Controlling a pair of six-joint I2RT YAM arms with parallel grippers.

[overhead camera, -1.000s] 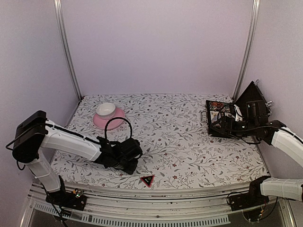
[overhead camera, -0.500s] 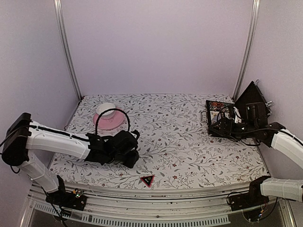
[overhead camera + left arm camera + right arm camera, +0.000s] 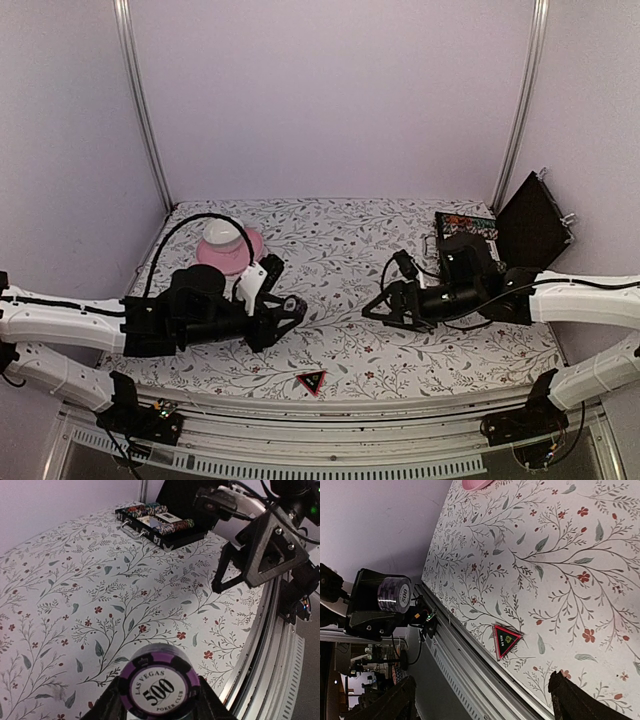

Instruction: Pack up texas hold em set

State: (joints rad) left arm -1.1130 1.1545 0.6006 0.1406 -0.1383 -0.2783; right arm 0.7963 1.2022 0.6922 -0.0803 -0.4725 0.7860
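Observation:
My left gripper is shut on a roll of purple-and-black chips marked 500 and holds it above the table, left of centre. The roll also shows in the right wrist view. My right gripper is open and empty, high over the middle of the table, facing the left gripper. The black case lies open at the back right with its lid up. Chip rolls and card boxes lie inside it. The red-black triangle marker lies flat near the front edge, also seen from the right wrist.
A pink saucer with a white cup stands at the back left. The metal front rail runs along the near table edge, just past the marker. Purple walls close in the table on three sides.
My left arm has swung towards the centre and turned its gripper rightward with the chip roll. My right arm has left the case and reached left to the table's middle.

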